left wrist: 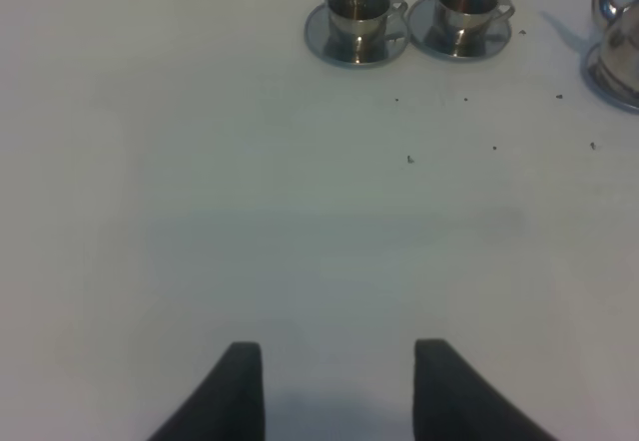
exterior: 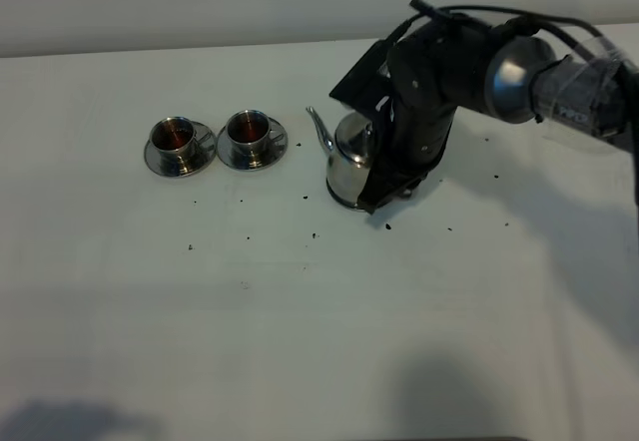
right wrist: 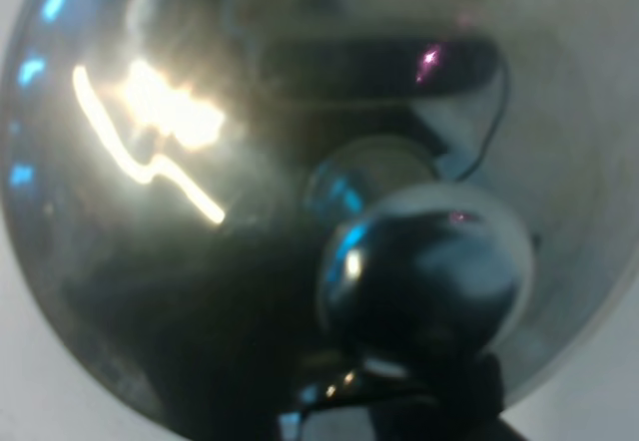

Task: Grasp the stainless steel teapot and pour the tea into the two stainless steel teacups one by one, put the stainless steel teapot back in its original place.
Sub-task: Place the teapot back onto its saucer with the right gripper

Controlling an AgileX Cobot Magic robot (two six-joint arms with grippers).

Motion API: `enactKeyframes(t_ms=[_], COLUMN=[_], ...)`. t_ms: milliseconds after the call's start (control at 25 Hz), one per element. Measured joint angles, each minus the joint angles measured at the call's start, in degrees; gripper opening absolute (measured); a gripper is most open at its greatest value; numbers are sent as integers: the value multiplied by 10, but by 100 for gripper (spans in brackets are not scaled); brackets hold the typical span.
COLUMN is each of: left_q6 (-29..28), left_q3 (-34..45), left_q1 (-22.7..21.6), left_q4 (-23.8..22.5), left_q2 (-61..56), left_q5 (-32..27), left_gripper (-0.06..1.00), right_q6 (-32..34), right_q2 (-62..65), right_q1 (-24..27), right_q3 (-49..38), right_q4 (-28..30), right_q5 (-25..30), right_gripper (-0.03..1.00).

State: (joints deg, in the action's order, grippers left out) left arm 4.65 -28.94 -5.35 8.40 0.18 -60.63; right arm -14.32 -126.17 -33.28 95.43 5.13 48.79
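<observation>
Right claw [exterior: 391, 177] was down at the teapot [exterior: 344, 157]; we could not tell whether it gripped. Left claw [left wrist: 337, 381] was open over bare white table [exterior: 300, 321]. We saw the pot upright on the table, right of both cups [exterior: 214, 137] on saucers. Dark specks [exterior: 312, 233] lay scattered nearby.

Exterior high: soft, slightly hazy, dim toward corners; diffuse overhead light, faint shadow beyond right arm [exterior: 519, 72], darker patches along near table [exterior: 300, 341] edge. Left wrist: even light, mild softness, left gripper [left wrist: 337, 391] fingers dark silhouettes. Right wrist: blurred close-up, bright glare streak on teapot lid [right wrist: 170, 122], knob [right wrist: 424, 271] out of focus.
</observation>
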Motion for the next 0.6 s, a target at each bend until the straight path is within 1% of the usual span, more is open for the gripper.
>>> enactKeyframes(t_ms=[600], left_q6=[0], left_q3=[0], left_q1=[0], left_q4=[0], left_q2=[0], left_q5=[0], left_gripper=[39], right_q6=[2], right_q2=[-2], right_q1=[0], right_q3=[1], right_q4=[-3], right_q5=[1], right_gripper=[18])
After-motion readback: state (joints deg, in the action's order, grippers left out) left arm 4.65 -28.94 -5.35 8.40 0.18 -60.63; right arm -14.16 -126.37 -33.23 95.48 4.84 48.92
